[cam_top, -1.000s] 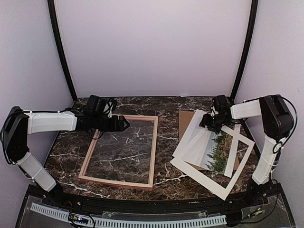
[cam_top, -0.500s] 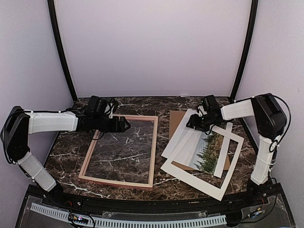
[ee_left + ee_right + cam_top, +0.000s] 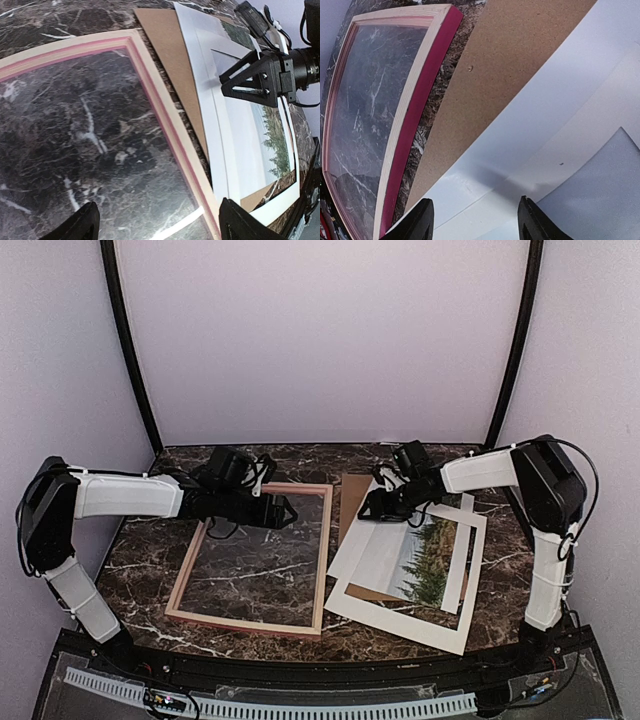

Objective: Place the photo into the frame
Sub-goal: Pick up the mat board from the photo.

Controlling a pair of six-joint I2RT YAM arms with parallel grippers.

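Claws: right claw (image 3: 376, 508) part-open, tips down on the far corner of the loose sheets, nothing visibly clamped; left claw (image 3: 284, 512) wide and empty above the frame (image 3: 323, 570). Photo (image 3: 436, 562) shows through the white mat (image 3: 400, 618) atop the brown backing board (image 3: 352, 492), just beside the frame on the tabletop (image 3: 150, 550). Risk: layers may shear apart, or the photo buckle against the frame's rail.

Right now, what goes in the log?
left gripper open over frame | right gripper open on paper pile | photo outside frame
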